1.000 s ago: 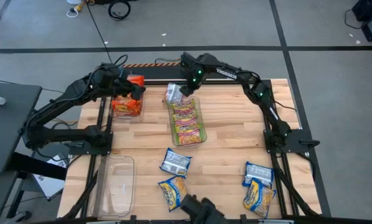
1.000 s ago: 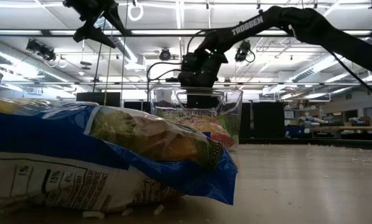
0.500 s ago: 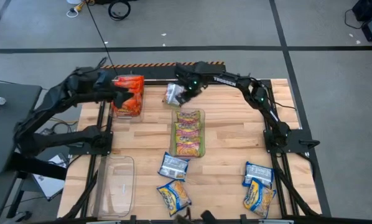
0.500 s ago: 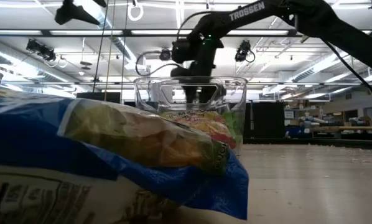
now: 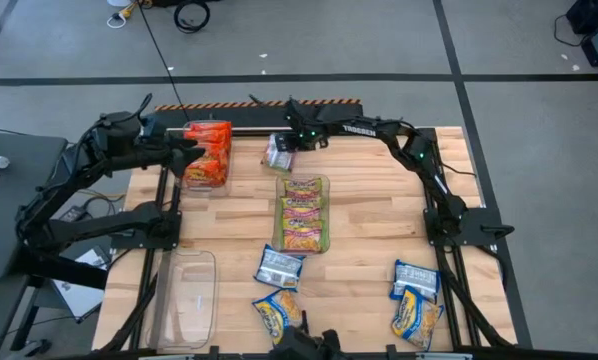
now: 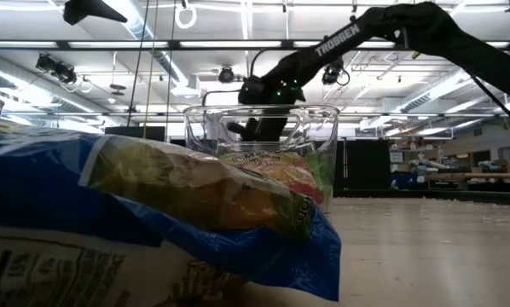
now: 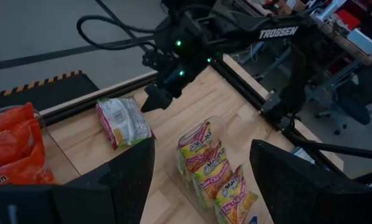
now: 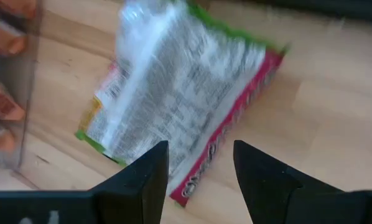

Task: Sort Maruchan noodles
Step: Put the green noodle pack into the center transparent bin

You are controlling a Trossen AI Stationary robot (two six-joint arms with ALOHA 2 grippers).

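Observation:
A loose yellow-pink-green noodle packet (image 5: 276, 152) lies printed back up on the table near the far edge (image 8: 173, 106). My right gripper (image 5: 291, 143) hovers open just above it (image 8: 200, 149), touching nothing. My left gripper (image 5: 187, 150) is open (image 7: 201, 146), beside the clear bin of orange-red packets (image 5: 206, 155). The middle bin (image 5: 325, 190) holds yellow-pink-green packets (image 7: 208, 171). Blue-yellow-white packets lie flat near the front (image 5: 280, 264), (image 5: 281, 312), (image 5: 415, 278), (image 5: 416, 318). One of them fills the low view's foreground (image 6: 153, 205).
An empty clear bin (image 5: 189, 290) sits at the near left corner. Bare wood lies between the middle bin and the right arm's base (image 5: 459, 230). In the low view the middle bin's wall (image 6: 323, 145) stands in front of my right gripper.
My right gripper came down a little over the loose packet. My left gripper drew back from over the orange-red bin, up and toward the table's left. The middle bin now sits closer to the near edge.

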